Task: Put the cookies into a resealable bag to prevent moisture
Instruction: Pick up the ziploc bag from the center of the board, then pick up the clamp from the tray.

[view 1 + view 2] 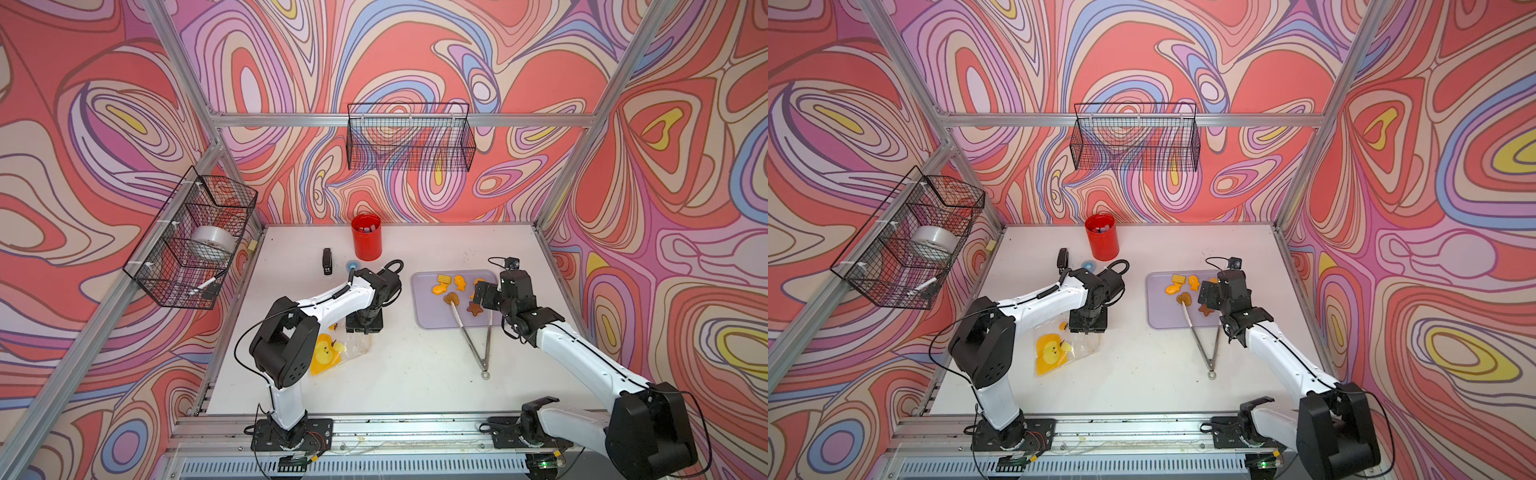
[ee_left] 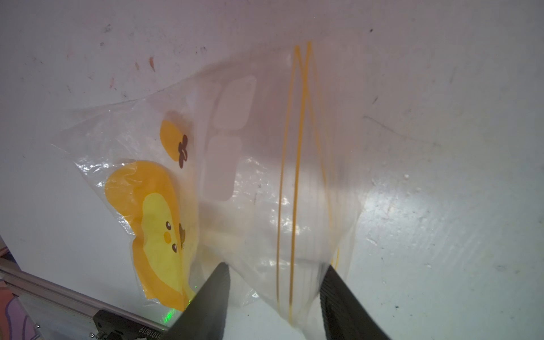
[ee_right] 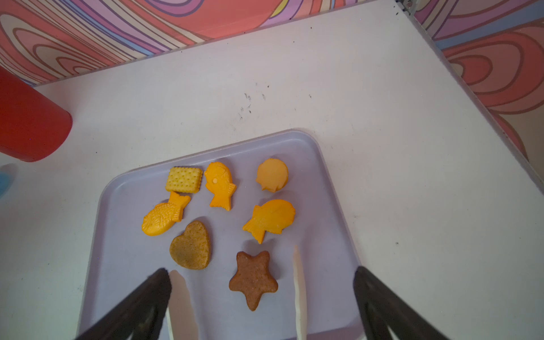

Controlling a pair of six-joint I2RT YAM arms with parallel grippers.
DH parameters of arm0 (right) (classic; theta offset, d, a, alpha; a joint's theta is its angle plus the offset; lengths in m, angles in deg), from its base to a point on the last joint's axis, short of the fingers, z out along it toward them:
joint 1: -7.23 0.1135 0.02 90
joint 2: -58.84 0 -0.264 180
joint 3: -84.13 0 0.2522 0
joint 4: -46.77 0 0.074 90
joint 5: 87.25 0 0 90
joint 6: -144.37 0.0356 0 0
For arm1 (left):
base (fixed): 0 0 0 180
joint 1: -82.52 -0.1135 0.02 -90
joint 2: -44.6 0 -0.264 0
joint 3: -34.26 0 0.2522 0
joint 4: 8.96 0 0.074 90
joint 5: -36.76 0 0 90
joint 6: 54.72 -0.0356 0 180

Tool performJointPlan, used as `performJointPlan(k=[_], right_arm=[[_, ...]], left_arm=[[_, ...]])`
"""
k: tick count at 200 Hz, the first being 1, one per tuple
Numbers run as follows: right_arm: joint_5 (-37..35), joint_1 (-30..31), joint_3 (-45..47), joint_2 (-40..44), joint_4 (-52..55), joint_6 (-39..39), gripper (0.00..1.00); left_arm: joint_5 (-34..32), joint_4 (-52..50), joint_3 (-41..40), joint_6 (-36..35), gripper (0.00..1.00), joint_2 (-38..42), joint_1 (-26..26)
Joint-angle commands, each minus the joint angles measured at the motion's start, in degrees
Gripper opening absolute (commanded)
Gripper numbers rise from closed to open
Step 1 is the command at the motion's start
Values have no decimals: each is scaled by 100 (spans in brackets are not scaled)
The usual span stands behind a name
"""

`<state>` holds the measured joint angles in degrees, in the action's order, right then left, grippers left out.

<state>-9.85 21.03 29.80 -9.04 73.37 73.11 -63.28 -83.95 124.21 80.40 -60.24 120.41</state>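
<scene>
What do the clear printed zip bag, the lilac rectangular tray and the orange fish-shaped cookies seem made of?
Clear printed zip bag: thin glossy plastic film; it crinkles, glints, and the table shows through. Lilac rectangular tray: probably moulded plastic, matte; even colour, rounded rim. Orange fish-shaped cookies: possibly plastic replicas; smooth, uniform, crisp moulded scales.

A red canister (image 1: 366,237) stands at the back of the white table (image 1: 395,382), a black stapler (image 1: 327,262) and a small blue round thing (image 1: 352,265) near it. Metal tongs (image 1: 474,351) rest their tips on a lilac tray (image 1: 432,316). A wire basket (image 1: 409,139) hangs on the back wall; a second basket (image 1: 191,241) holds a roll of tape (image 1: 212,243)
</scene>
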Motion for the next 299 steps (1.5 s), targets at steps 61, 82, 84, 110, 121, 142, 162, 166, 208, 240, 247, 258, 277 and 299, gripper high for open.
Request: performJointPlan(k=[61,82,84,110,121,142,162,166,208,240,247,258,277,299], right_arm=[[273,195,-748,-225,2398,605,98],[412,336,-1012,-434,3410,1098,98],[424,358,-1026,-450,3493,1150,98],[479,824,-953,-550,4033,1765,98],[461,987,-801,-605,4030,2013,98],[429,1085,-487,-802,3886,2304,98],[370,1098,-232,-1016,3482,2363,98],[344,1095,-212,-1066,3401,2369,97],[366,1102,-67,-1733,2535,2281,88],[247,1099,116,-1808,2096,2197,72],[210,1105,158,-1806,2049,2167,68],[184,1104,197,-1802,2030,2130,63],[190,1107,134,-1662,2142,2063,55],[48,1107,-173,-1263,2585,1846,51]], left_arm=[[462,142,78,-546,0,152,-150],[635,269,99,-733,0,304,-243],[668,287,99,-749,0,312,-257],[983,554,79,-1013,0,467,-421],[1026,587,105,-1154,0,490,-447],[1138,544,199,-1397,0,499,-484],[1291,549,222,-1538,0,543,-519],[1344,559,222,-1566,0,555,-528],[1554,612,248,-1659,0,666,-632],[1566,591,257,-1639,0,675,-660],[1566,587,257,-1635,0,679,-660],[1565,588,270,-1627,0,676,-660],[1575,582,313,-1621,0,675,-669],[1608,589,411,-1615,0,675,-669]])
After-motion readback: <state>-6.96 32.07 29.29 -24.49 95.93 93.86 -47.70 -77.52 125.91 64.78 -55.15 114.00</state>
